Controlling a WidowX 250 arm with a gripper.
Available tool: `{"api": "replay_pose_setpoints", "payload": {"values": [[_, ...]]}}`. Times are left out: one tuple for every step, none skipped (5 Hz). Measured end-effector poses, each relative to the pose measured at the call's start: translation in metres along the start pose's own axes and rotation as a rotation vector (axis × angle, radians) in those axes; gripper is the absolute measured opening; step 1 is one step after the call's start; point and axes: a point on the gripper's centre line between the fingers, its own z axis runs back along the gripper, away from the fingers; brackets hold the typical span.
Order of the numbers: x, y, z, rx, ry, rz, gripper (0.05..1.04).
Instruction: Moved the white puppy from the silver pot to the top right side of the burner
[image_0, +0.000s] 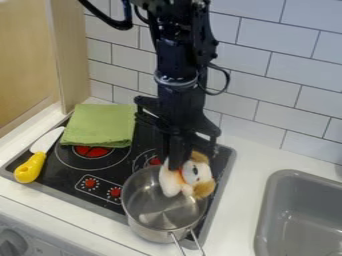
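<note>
My claw (176, 166) hangs over the far side of the pot (143, 216), pinching the white puppy (172, 182) by its upper body. The puppy is tilted, its tan-eared head toward the right of the view and its paws low over the pot's interior. Its head overlaps the pot's far-right rim; whether body and rim touch I cannot tell.

The pot sits at the front right of the stove (52, 187), covering part of a burner. Its wire handle (176, 242) projects past the stove's front right corner, over the counter (246, 160). The stove's right edge passes just beside the puppy's head. Beyond that edge, a strip of counter separates the stove from the sink (266, 215), which stands well apart from the pot.

Behind the arm rises the tiled wall (267, 65), bounding room at the rear. A folded green cloth (100, 124) lies at the back left, partly over the left burner (91, 151). The knife (30, 168) lies slantwise along the stove's left edge, yellow grip nearest the front, blade tip near the cloth.
</note>
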Motion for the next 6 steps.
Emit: {"api": "replay_pose_setpoints", "payload": {"values": [[0.011, 0.000, 0.009, 0.003, -0.028, -0.004, 0.080], [0.026, 0.001, 0.019, 0.008, -0.061, -0.009, 0.080], [0.040, 0.003, 0.024, 0.010, -0.084, -0.017, 0.080], [0.053, 0.010, 0.023, 0.016, -0.095, -0.010, 0.080], [0.057, 0.018, 0.010, 0.017, -0.073, -0.006, 0.080], [0.068, 0.027, 0.000, 0.019, -0.072, 0.008, 0.080]]}}
